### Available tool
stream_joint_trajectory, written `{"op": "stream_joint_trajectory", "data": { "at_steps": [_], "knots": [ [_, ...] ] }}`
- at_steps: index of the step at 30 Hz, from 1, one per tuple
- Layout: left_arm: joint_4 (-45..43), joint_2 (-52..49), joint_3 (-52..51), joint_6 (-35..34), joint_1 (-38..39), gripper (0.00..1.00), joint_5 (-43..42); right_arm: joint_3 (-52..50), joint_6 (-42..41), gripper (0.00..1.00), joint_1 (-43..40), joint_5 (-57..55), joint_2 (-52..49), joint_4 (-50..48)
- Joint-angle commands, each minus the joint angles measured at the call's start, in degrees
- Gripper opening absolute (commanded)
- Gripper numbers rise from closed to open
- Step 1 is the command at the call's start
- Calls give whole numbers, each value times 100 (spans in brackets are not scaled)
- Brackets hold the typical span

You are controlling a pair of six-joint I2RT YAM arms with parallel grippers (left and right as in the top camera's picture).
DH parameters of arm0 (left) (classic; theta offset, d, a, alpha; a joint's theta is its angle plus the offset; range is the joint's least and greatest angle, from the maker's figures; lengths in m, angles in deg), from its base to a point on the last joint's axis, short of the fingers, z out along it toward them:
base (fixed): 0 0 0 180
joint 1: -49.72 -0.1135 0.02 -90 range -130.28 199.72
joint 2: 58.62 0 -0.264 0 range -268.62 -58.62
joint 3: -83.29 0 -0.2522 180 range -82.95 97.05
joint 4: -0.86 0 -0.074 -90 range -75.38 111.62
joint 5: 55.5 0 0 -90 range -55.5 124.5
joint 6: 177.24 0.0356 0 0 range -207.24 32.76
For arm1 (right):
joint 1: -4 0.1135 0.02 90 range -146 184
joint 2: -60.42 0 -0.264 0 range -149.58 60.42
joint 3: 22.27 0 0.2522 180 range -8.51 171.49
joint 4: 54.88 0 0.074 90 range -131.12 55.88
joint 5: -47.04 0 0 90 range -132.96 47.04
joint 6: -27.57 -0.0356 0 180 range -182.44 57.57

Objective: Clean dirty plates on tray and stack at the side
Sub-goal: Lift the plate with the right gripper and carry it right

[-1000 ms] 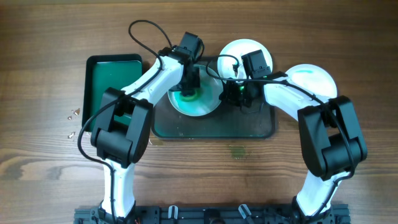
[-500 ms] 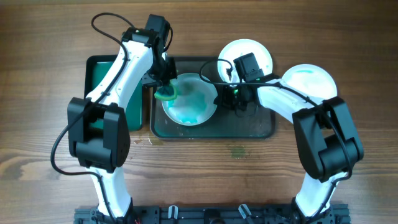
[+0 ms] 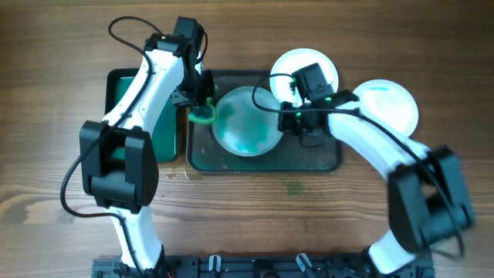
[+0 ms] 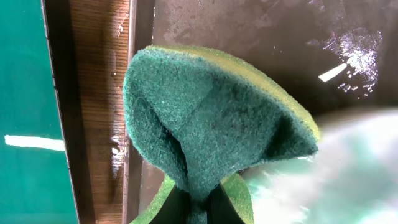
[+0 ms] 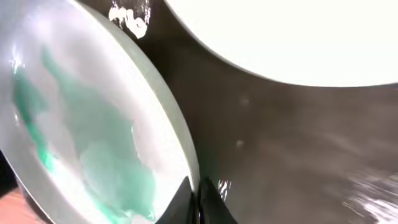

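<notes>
From overhead, the tray (image 3: 316, 158) sits mid-table (image 3: 247, 212). A smeared plate (image 3: 247, 122) with teal streaks is held up over the tray's left-centre. The right hand (image 3: 295, 123) is clamped on this plate's rim at 3 o'clock. The left hand (image 3: 199, 104) hangs at the plate's 9 o'clock, pinching a green sponge (image 3: 204, 116) over the tray's left end. A second plate (image 3: 305, 66) sits at 1 o'clock from the smeared one, overlapping the tray's far rim. A third plate (image 3: 390, 104) rests on the table off the tray's right end. A bright green tray (image 3: 127, 108) lies at 9 o'clock.

In the left wrist view, the left hand (image 4: 199, 208) is closed on the folded sponge (image 4: 205, 118), above the wet tray floor (image 4: 249, 31). The smeared plate (image 4: 348, 168) is a blur at 4 o'clock.

In the right wrist view, the right hand (image 5: 199, 202) has its fingers shut on the smeared plate's (image 5: 93, 137) edge. The second plate (image 5: 298, 31) is at 1 o'clock.
</notes>
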Motion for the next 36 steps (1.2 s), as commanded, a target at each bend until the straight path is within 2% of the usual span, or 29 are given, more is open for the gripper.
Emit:
{"op": "stream_joint_trajectory", "data": {
  "at_steps": [1, 9, 11, 20, 24, 27, 32, 36],
  "knots": [
    [-20, 107, 83, 114, -7, 4, -87, 72, 529, 4, 168, -1904, 942, 382],
    [-15, 59, 55, 92, 197, 4, -138, 70, 667, 4, 1099, -5519, 1891, 1025],
    [-17, 31, 50, 92, 308, 4, -173, 70, 660, 4, 1587, -6592, 1902, 1099],
    [-20, 31, 50, 92, 343, 4, -170, 70, 909, 4, 2894, -9722, 1902, 1034],
    [-22, 31, 50, 92, 341, 4, -170, 70, 2186, 4, 3088, -9938, 1899, 448],
    [-20, 31, 50, 94, 337, 4, -170, 70, 2841, 4, 3095, -9938, 1902, -57],
    [-26, 31, 50, 94, 337, 4, -168, 70, 3379, 4, 3093, -9938, 1899, -625],
    [-46, 31, 50, 94, 337, 4, -168, 68, 3366, 4, 3093, -9932, 1899, -625]
  ]
}}
